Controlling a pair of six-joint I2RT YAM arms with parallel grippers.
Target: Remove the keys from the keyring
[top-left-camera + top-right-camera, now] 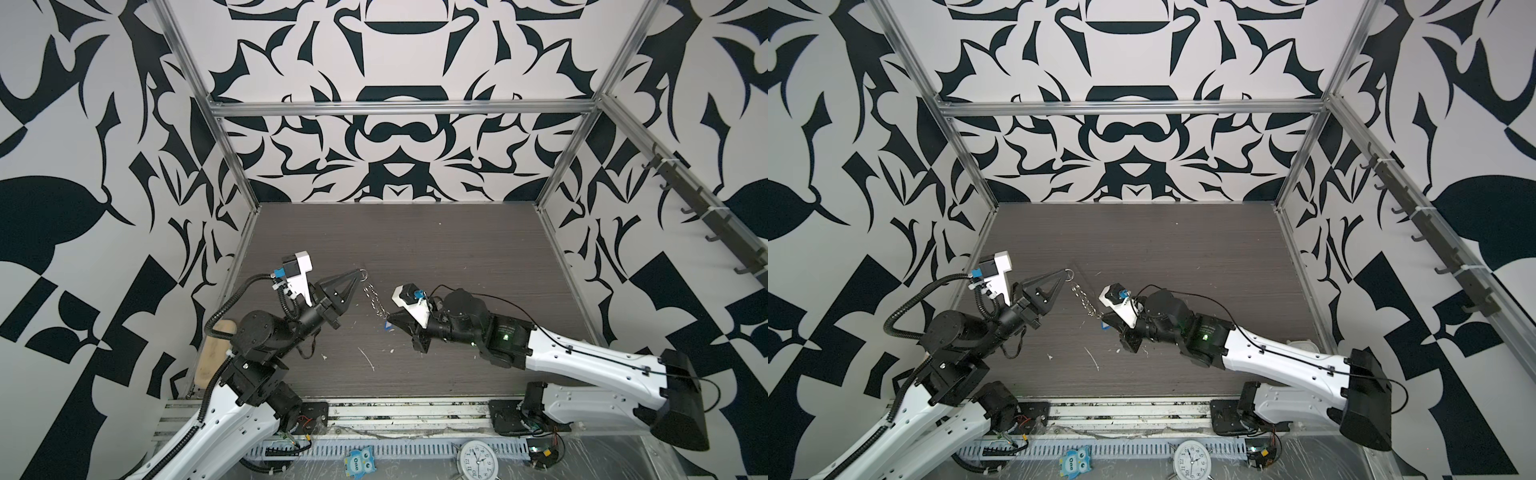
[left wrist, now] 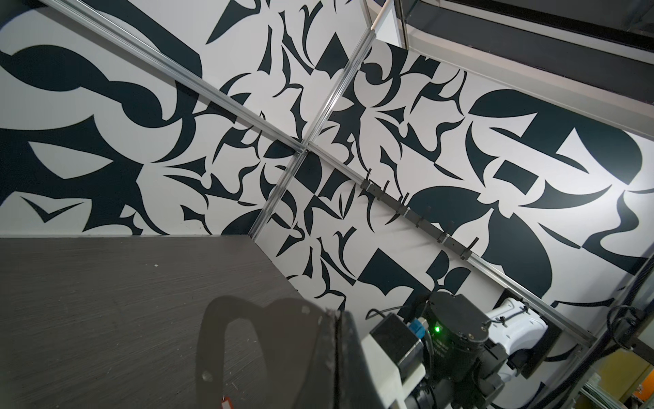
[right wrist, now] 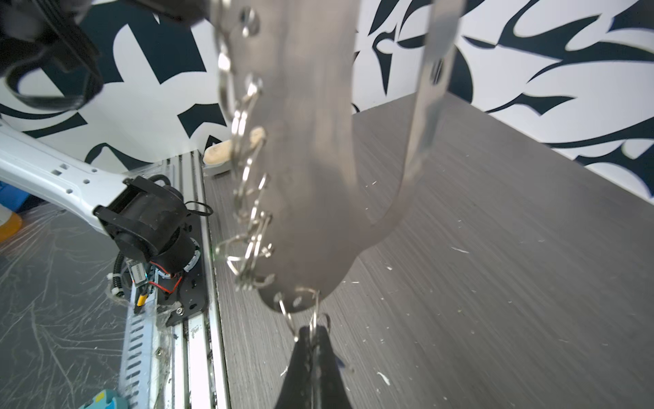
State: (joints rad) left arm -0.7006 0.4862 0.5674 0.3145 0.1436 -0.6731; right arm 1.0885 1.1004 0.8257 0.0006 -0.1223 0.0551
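Right hand (image 3: 313, 334) nearest, nipped tight on the ring of the blue key (image 1: 386, 328), which dangles just below. Keyring (image 3: 308, 159) hangs above the surface (image 1: 457, 257), its far end seemingly clamped in the shut left hand (image 1: 358, 273). Thin pinch: one tug and that ring could slip, or the plate twist loose. Bare rings (image 3: 247, 198) crowd alongside, ready to snag. Hook rail (image 1: 702, 210) beyond, no bother.
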